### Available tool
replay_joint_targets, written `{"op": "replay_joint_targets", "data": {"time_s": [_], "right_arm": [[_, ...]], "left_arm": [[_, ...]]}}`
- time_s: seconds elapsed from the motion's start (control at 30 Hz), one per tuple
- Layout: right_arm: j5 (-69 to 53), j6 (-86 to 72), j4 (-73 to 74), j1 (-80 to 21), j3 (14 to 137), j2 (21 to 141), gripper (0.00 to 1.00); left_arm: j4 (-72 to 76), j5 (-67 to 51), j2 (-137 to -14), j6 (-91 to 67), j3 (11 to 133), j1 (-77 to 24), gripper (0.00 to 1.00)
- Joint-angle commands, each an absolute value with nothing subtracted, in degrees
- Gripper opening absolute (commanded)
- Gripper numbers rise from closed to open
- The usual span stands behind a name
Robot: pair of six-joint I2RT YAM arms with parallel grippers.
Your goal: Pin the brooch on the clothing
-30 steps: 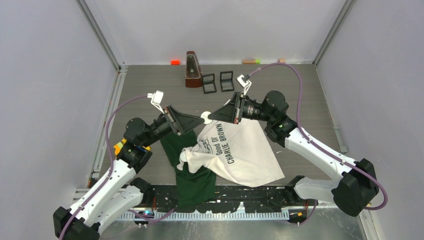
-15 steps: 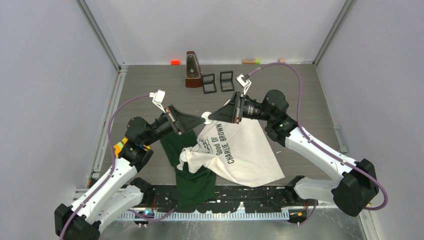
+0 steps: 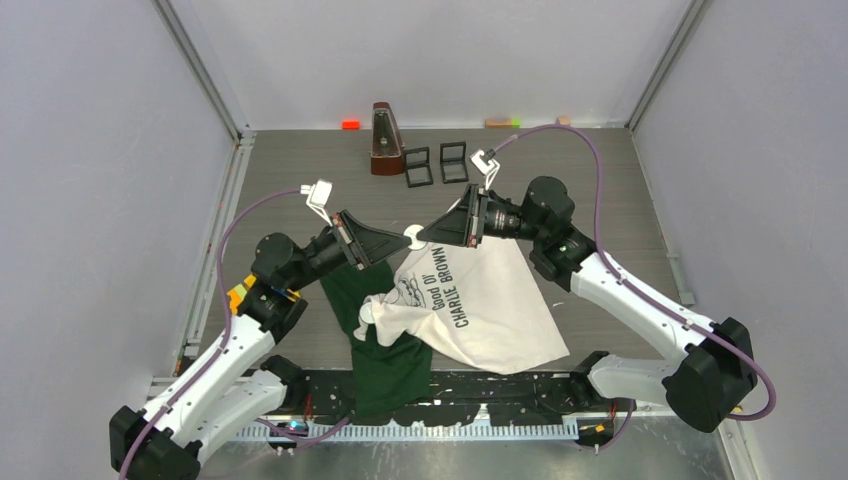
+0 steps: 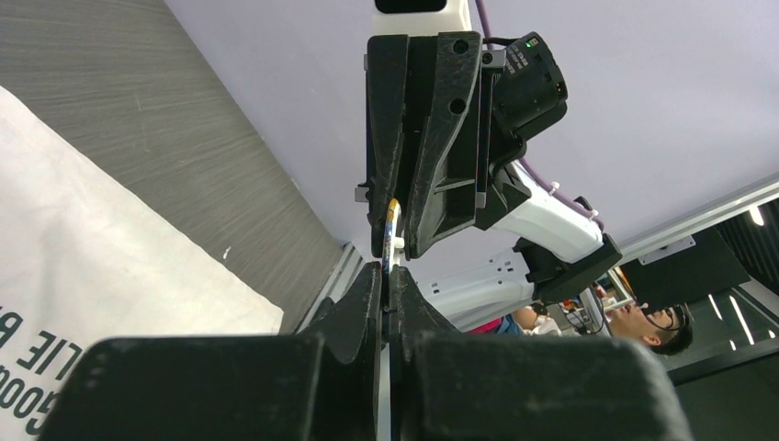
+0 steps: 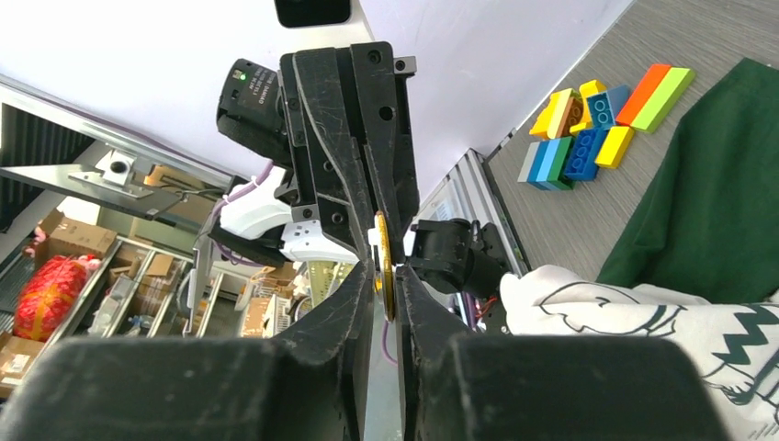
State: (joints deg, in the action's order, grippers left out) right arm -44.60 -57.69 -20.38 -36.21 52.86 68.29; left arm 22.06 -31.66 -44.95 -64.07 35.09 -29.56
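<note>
The brooch (image 3: pixel 412 236), a small white round disc, hangs above the table between my two grippers. My left gripper (image 3: pixel 404 241) and right gripper (image 3: pixel 421 234) meet tip to tip, the left shut on it, the right slightly open. The left wrist view shows the brooch's thin edge (image 4: pixel 392 220) pinched between my fingertips (image 4: pixel 372 285) and the facing right gripper (image 4: pixel 423 138). The right wrist view shows its gold edge (image 5: pixel 384 262) the same way. The clothing (image 3: pixel 480 300), a white T-shirt with "Charlie Brown" print over a dark green cloth, lies crumpled just below and in front of the grippers.
A brown pyramid-shaped object (image 3: pixel 386 140) and two black square frames (image 3: pixel 435 165) stand at the back. An orange block (image 3: pixel 350 124) and small blocks (image 3: pixel 503 122) lie along the back wall. Coloured bricks (image 5: pixel 597 119) lie left of the shirt.
Both arms have shifted only very slightly. The left gripper has closed on the brooch at the same spot above the shirt.
</note>
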Motion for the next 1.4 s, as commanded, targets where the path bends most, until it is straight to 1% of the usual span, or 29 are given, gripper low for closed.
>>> {"op": "replay_joint_targets", "data": {"time_s": [0.0, 0.03, 0.13, 0.43, 0.8, 0.87, 0.9, 0.93, 0.97, 1.0, 1.03, 1.07, 1.1, 1.17, 1.23, 1.33, 1.37], "right_arm": [[-43.9, -53.6, -15.1, -36.3, 56.5, 68.6, 0.17], [-43.3, -52.3, -14.1, -36.3, 56.7, 68.6, 0.15], [-41.7, -50.2, -9.3, -36.4, 57.2, 69.1, 0.11], [-34.1, -38.3, 8.9, -38.7, 62.1, 71.5, 0.09], [-32.9, -36.7, 10.0, -39.7, 62.3, 72.3, 0.09], [-33.5, -37.7, 9.2, -39.7, 62.3, 71.4, 0.13], [-33.8, -38.3, 8.1, -39.7, 62.3, 71.0, 0.19], [-33.9, -38.7, 7.6, -39.7, 62.3, 70.0, 0.23], [-33.6, -39.1, 7.0, -39.7, 62.4, 69.6, 0.3], [-33.4, -39.1, 6.9, -39.6, 62.6, 68.5, 0.34], [-32.9, -39.2, 6.9, -39.6, 62.8, 68.1, 0.4], [-32.7, -39.3, 7.0, -39.6, 63.0, 67.1, 0.44], [-32.2, -39.2, 7.1, -39.6, 63.1, 66.7, 0.49], [-30.9, -38.7, 8.1, -39.6, 63.3, 65.5, 0.55], [-28.6, -37.2, 10.5, -39.7, 63.4, 64.4, 0.58], [-23.9, -34.5, 15.6, -40.8, 62.4, 62.7, 0.59], [-20.3, -33.1, 16.5, -41.8, 61.9, 62.3, 0.59]], "left_arm": [[23.9, -32.2, -45.1, -63.1, 35.2, -29.3, 0.0], [23.9, -32.1, -45.1, -63.1, 35.2, -29.3, 0.0], [23.8, -32.3, -45.2, -63.1, 35.3, -29.3, 0.0], [23.7, -32.8, -46.1, -63.2, 35.8, -29.3, 0.0], [23.0, -32.3, -45.9, -63.1, 35.5, -29.3, 0.0], [20.6, -31.3, -45.5, -62.3, 35.0, -29.1, 0.0], [18.9, -30.7, -45.1, -61.5, 34.9, -28.9, 0.0], [16.1, -30.0, -44.6, -60.5, 35.0, -28.5, 0.0], [13.1, -29.1, -44.2, -59.3, 35.2, -28.0, 0.0], [10.2, -28.5, -43.8, -58.1, 35.2, -27.4, 0.0], [7.3, -28.0, -43.4, -57.1, 35.2, -26.5, 0.0], [4.7, -27.8, -43.1, -56.5, 35.2, -25.4, 0.0], [2.6, -28.0, -42.9, -56.2, 35.2, -24.1, 0.0], [-1.1, -29.2, -42.7, -55.5, 35.2, -21.6, 0.0], [-4.1, -30.4, -42.6, -54.5, 35.3, -18.9, 0.0], [-7.0, -31.7, -41.6, -52.2, 35.8, -16.6, 0.0], [-8.9, -31.5, -41.1, -50.7, 36.5, -16.2, 0.0]]}}
